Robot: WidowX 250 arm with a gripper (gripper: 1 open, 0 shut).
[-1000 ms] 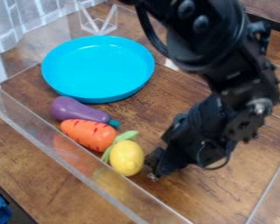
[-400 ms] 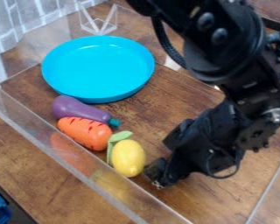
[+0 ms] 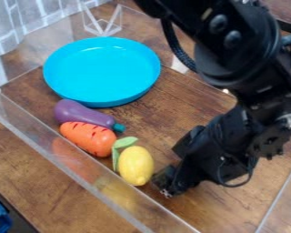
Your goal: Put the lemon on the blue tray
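From here I see one shiny yellow oval lemon [image 3: 135,166] low in the middle, one orange carrot [image 3: 91,137] and one purple eggplant [image 3: 81,113] up-left of it, one round blue tray [image 3: 102,71] at upper left, and my black claw [image 3: 166,182] beside the lemon.

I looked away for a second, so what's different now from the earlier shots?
The arm's end effector is still right beside the lemon, which stays ungripped. The carrot has shifted slightly up-left; the eggplant and blue tray look unmoved.
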